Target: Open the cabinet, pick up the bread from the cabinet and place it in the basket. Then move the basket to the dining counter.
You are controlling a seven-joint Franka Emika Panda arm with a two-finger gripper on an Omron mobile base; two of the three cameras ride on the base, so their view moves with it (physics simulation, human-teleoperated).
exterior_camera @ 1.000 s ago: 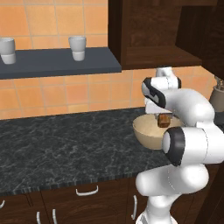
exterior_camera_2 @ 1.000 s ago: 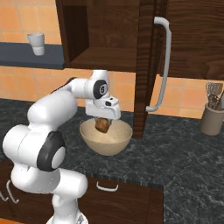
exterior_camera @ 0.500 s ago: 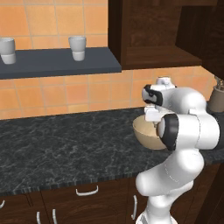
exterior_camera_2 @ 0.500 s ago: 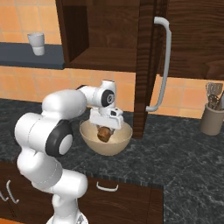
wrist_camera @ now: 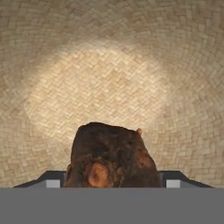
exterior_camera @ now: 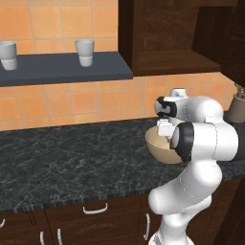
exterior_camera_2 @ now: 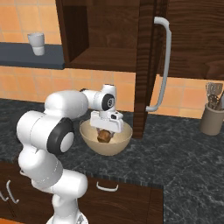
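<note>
My gripper [exterior_camera_2: 105, 132] is lowered into the wide round beige-tan basket [exterior_camera_2: 120, 144], and its two dark fingers [wrist_camera: 52, 178] stand spread on both sides of the small rounded golden-brown bread [wrist_camera: 111, 155]. I cannot tell if the fingers touch the bread. The bread lies inside the basket, on its woven bottom. The basket stands on the black speckled stone desk [exterior_camera_2: 175, 159], just in front of the dark brown wooden cabinet [exterior_camera_2: 105, 33], below it. The cabinet door [exterior_camera_2: 146, 65] with the long silver bar handle [exterior_camera_2: 162, 70] is open, to the right of the basket.
</note>
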